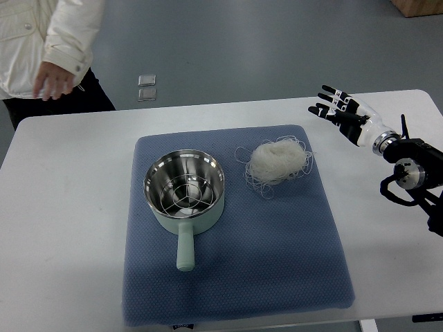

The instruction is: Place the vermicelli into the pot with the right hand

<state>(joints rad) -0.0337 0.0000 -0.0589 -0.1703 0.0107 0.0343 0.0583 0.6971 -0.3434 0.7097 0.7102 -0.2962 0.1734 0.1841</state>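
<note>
Vermicelli (pixel 277 160) beside pot (pixel 184 191), on mat (pixel 277 249)

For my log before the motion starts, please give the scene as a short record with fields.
surface: white table with blue mat
pot: mint pot, empty with a wire rack inside, on mat, handle toward the robot
vermicelli: white bundle on mat, right of pot, apart from it
right robot hand: open, beyond the mat's right corner, holding nothing
left robot hand: not in view
person: white sleeve and hand, far-left corner
</note>
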